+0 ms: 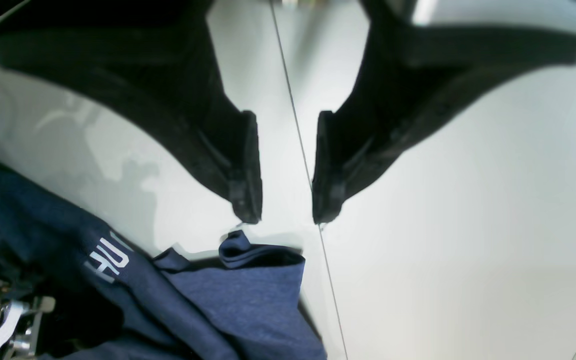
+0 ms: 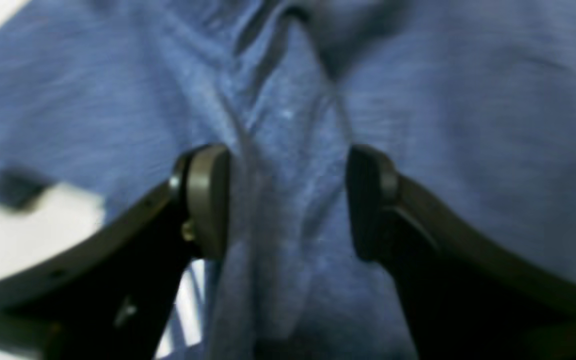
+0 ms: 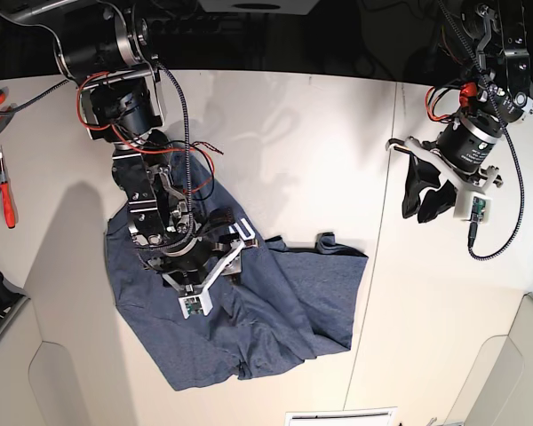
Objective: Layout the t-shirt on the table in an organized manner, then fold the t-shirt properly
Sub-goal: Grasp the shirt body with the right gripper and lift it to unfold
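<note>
On table (image 3: 293,133): crumpled t-shirt (image 3: 275,302); right gripper (image 2: 288,200) agape over it; left gripper (image 1: 286,167) parted, empty.

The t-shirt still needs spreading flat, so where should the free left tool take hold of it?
Judging by its pose, grip the upturned sleeve edge of the t-shirt. It sticks up beside the table seam, just below the open left tool. Come straight down from above, one finger each side.

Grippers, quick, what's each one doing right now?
Left gripper: open, empty, above the table.
Right gripper: open, astride a fold of the t-shirt.
</note>
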Available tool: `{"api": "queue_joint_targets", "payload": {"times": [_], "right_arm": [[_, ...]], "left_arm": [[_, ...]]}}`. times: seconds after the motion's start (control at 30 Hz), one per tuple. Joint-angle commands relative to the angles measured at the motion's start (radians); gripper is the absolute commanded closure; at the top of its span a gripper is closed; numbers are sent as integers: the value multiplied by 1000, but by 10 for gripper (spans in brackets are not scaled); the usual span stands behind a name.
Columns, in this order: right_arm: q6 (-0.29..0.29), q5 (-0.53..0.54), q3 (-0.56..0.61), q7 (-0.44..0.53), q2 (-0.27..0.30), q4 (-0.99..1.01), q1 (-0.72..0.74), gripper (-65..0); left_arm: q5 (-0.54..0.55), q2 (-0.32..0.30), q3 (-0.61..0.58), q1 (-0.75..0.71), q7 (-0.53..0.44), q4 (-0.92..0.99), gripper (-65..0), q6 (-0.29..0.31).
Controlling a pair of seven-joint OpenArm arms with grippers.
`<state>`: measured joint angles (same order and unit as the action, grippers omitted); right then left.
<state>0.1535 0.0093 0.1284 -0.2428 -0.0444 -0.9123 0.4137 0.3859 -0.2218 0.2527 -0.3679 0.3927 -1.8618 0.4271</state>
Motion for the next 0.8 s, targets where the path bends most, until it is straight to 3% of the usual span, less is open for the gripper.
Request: {"api": "queue_joint_targets", "payload": {"times": [0.0,0.27,0.43,0.57,0.67,0.77], "right_arm": [[-34,-14,-2,31,-3,-34,32,-340],[-158,-70,-2,35,-3,-52,26,-340],[-200,-111,-2,54,-2,-62,26,-340],[-194,-110,-2,53,-2,-107,26,-321],[-145,-95,-2,48,-3,-160,26,-295],[-139,-96,-2,28,-3,-206,26,-295]], "left_arm": [[13,-8,4,6,-26,-15,-211,3],[13,-8,4,6,-26,-15,-211,3],[14,-8,4,6,-26,-15,-211,3],[13,-8,4,6,-26,-15,-211,3],[13,-8,4,6,-26,-15,-211,3],[13,-8,4,5,-26,-15,-211,3]]}}
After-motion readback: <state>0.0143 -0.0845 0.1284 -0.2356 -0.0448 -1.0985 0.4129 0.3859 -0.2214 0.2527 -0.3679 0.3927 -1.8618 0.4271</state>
